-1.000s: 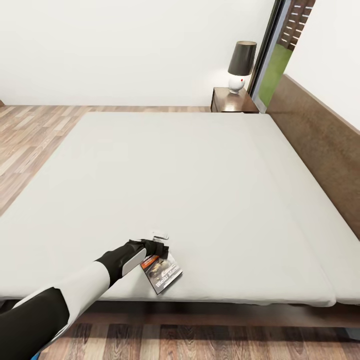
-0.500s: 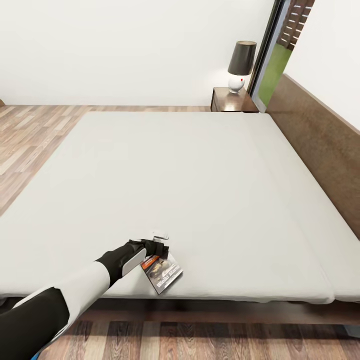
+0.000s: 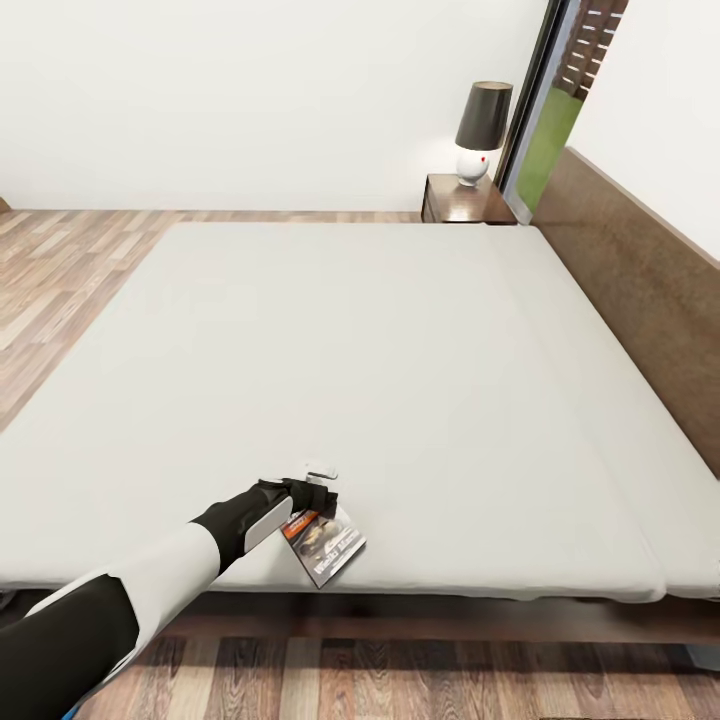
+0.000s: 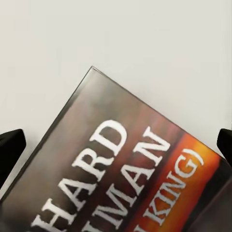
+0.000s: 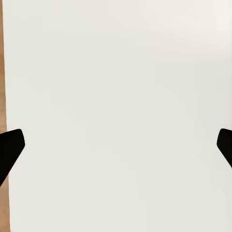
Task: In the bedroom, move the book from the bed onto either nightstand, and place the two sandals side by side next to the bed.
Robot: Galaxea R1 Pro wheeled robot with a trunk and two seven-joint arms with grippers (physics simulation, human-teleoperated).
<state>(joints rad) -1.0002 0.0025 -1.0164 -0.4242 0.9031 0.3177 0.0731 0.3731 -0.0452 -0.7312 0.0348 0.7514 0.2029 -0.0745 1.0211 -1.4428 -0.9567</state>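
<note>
Bedroom setting: white walls, wood-plank floor (image 3: 60,270), one glazed opening with green beyond at far right.

Book (image 3: 325,541): one paperback, held by the left gripper over the mattress close to the near edge, one corner pointing toward that edge, left of the near edge's middle. Cover up; white lettering "HARD", "MAN", "KING)" and orange band legible in the left wrist view (image 4: 130,179).

Left gripper (image 3: 318,494): one, directly over the book's far end, arm reaching in from lower left. Black fingertips (image 4: 10,150) spread wide at either margin of the wrist view, book between and beneath them, held.

Bed (image 3: 400,350): one, pale grey mattress bare, broad open surface beyond and right of the book. Dark frame edge visible under the near side; long brown headboard (image 3: 640,290) along the right side.

Nightstand (image 3: 465,201): one, dark wood, at the far corner beside the headboard, well apart from the book. Carrying one lamp (image 3: 481,133), white base, black shade.

Right gripper (image 5: 116,145): fingertips (image 5: 9,147) spread wide, facing a plain pale surface with a brown strip at one margin; nothing held.
</note>
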